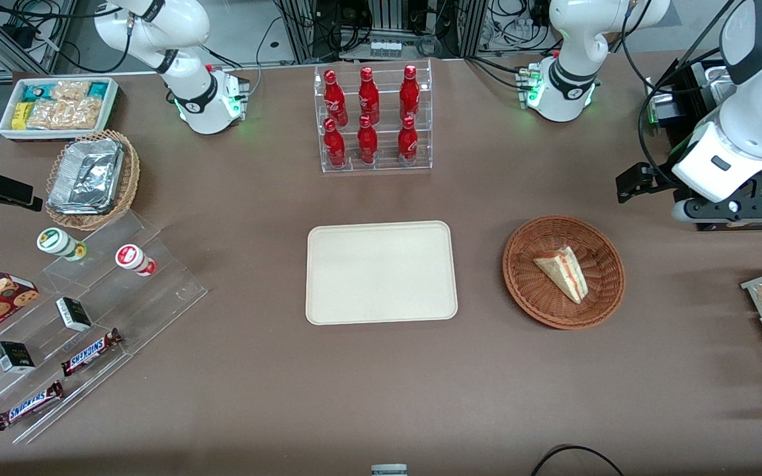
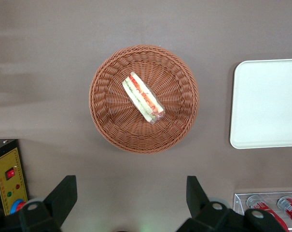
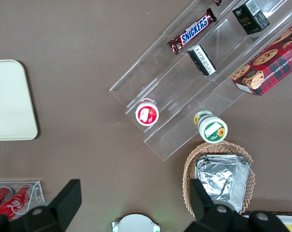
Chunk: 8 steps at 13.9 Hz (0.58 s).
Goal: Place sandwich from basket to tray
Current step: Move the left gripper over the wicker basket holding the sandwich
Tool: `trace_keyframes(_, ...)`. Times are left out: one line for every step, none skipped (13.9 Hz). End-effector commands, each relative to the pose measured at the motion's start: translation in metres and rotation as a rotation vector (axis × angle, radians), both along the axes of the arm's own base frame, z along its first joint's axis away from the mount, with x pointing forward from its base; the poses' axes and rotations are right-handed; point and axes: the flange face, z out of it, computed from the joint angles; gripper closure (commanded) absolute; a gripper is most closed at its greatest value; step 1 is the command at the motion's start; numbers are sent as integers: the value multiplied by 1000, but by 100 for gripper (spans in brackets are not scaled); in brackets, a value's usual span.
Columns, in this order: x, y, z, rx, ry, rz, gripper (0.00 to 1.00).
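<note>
The jaws (image 2: 131, 205) point straight down, high above the desk (image 2: 49, 58), wide open and holding nothing. Below them, a bit ahead, the sandwich (image 2: 144, 97) lies in the basket (image 2: 107, 121). The tray (image 2: 266, 104) sits beside it.

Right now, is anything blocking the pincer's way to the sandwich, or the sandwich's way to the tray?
Nothing visible. The open pincer hangs above the triangular white-bread sandwich in the reddish-brown wicker basket; only bare table separates basket and cream rectangular tray.

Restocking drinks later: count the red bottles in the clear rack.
6 red bottles stand in the clear rack, farther from the front camera than the tray: three on the upper step, three on the lower. None looks hidden. The left gripper hangs open above the basket.
</note>
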Motion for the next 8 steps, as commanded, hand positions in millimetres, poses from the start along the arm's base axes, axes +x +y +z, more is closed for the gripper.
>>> trace_keyframes(3, 2, 4, 7, 13, -2, 0)
trace_keyframes(3, 1, 3, 6, 14, -2, 0)
trace_keyframes(6, -1, -4, 7, 23, -10, 0)
trace_keyframes(10, -5, -15, 5, 43, -20, 0)
trace_keyframes(12, -10, -23, 5, 54, -26, 0)
trace_keyframes(17, -12, -40, 2, 81, -29, 0)
trace_keyframes(20, -13, -51, 3, 85, -29, 0)
trace_keyframes(20, -16, -67, 2, 78, -33, 0)
